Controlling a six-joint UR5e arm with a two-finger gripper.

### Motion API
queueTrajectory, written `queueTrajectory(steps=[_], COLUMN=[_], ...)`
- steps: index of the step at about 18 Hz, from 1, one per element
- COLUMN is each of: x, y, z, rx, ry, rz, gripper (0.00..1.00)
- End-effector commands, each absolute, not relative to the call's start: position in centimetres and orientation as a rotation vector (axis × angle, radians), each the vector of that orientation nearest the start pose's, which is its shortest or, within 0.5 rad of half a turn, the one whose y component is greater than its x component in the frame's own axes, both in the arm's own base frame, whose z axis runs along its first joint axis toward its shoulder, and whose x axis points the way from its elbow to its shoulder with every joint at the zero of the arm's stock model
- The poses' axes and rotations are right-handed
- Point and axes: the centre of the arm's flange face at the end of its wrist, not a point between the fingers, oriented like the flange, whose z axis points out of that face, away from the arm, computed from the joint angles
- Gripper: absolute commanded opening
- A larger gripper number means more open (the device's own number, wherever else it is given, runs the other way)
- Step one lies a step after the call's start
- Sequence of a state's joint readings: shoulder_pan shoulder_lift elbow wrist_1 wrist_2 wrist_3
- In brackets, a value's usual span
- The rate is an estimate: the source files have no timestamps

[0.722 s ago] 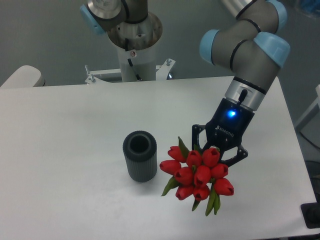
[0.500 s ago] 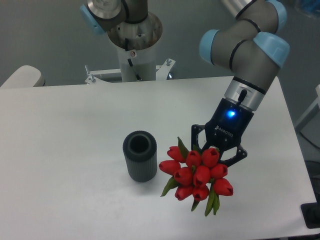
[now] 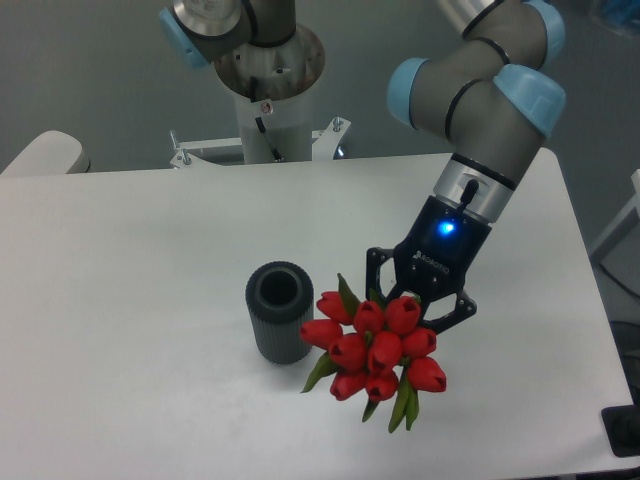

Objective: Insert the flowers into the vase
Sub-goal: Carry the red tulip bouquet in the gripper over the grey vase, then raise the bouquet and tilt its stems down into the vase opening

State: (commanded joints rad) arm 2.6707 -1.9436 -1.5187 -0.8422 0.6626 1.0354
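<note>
While the vase waits unfilled, we carry the tulips in close beside it.
We hold the flowers (image 3: 375, 350) in the gripper (image 3: 415, 305), its two black fingers drawn in around the hidden upper part of the bunch, with the red buds fanned out toward the camera so the stems cannot be seen; we judge that this grip keeps the stem end free for the opening. The bunch sits just right of the vase (image 3: 279, 312), its nearest bud at or almost at the ribbed wall; we cannot tell whether they touch. Standing upright on the white table (image 3: 130, 260), the vase is a dark grey cylinder with fine vertical ridges and a round open mouth. Matte and stiff-looking, it contrasts with the glossy, rounded buds and their pointed green leaves, and the bunch spreads wider than that mouth, so we expect a snug fit.
</note>
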Motion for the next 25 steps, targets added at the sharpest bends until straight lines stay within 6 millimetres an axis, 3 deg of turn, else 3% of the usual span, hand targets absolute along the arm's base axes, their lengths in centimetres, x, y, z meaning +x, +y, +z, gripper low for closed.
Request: queueTrajectory(steps=[8,12,17,21,25], x=[-44.9,-44.0,-44.2,-43.6,-41.7], y=[50.6,51.2,50.0,49.0,47.0], z=[43.0,44.4,45.6,47.9,50.1], rx=[-2.13,-1.994,-1.873,-1.795,-1.778], ry=[0.212,0.256,0.259,0.255,0.261], rz=[-0.123,-0.204,-0.27,-0.309,-0.284], gripper=[0.31,0.3,0.31,0.34,0.33])
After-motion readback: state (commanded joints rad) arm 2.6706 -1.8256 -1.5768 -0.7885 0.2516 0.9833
